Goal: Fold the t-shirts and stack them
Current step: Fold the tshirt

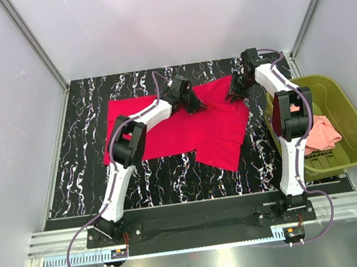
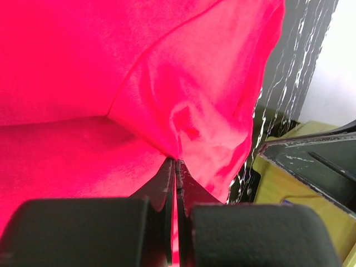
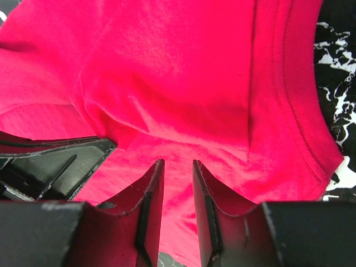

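Observation:
The crimson red t-shirt [image 1: 177,124] lies spread on the black marbled table. My left gripper [image 1: 192,100] is at the shirt's far edge, near the middle. In the left wrist view it [image 2: 176,162] is shut on a pinched fold of the red t-shirt [image 2: 183,83]. My right gripper [image 1: 236,87] is over the shirt's far right corner. In the right wrist view it [image 3: 178,167] is open, its jaws a small gap apart over the red cloth [image 3: 183,72]. The salmon-pink t-shirt [image 1: 323,131] lies bunched in the olive-green basket [image 1: 354,117].
The basket stands at the table's right edge beside the right arm, and also shows in the left wrist view [image 2: 278,189]. The table [image 1: 164,171] is walled by white panels at the back and sides. The two grippers are close together at the shirt's far edge.

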You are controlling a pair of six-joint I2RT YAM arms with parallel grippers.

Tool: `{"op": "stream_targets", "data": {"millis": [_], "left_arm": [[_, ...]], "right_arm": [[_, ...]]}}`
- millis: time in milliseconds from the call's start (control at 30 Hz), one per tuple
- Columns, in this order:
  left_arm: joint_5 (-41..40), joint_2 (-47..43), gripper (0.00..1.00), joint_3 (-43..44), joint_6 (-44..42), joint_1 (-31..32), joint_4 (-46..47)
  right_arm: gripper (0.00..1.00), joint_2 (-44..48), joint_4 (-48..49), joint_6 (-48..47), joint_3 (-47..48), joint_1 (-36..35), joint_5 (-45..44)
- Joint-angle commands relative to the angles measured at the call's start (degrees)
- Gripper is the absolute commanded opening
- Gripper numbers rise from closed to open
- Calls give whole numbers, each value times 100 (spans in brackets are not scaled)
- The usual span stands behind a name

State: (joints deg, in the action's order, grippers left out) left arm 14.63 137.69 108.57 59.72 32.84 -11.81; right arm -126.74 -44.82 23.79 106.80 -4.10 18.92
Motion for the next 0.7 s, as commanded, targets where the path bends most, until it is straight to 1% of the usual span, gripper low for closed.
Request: {"op": "stream_targets", "data": {"millis": [0,367,467,500,667], "left_arm": [[514,-339,0,-56,-163,-93,-102],[997,-479,0,-372,-277,-269,-146],[1067,-506,1,-425,-295,-322,-137],[1094,-497,1,-416,-303,-357,-137],[1305,-340,2,-258,-338,-419,-250]], "right_arm": [[34,-9,61,-68,-45,32,-108],[34,-62,-36,-191,-72,41,-336],[37,-132,-88,-191,-28,32,-380],[39,-175,-167,-199,-2,32,-415],[44,-194,-273,-217,34,41,-714]]}}
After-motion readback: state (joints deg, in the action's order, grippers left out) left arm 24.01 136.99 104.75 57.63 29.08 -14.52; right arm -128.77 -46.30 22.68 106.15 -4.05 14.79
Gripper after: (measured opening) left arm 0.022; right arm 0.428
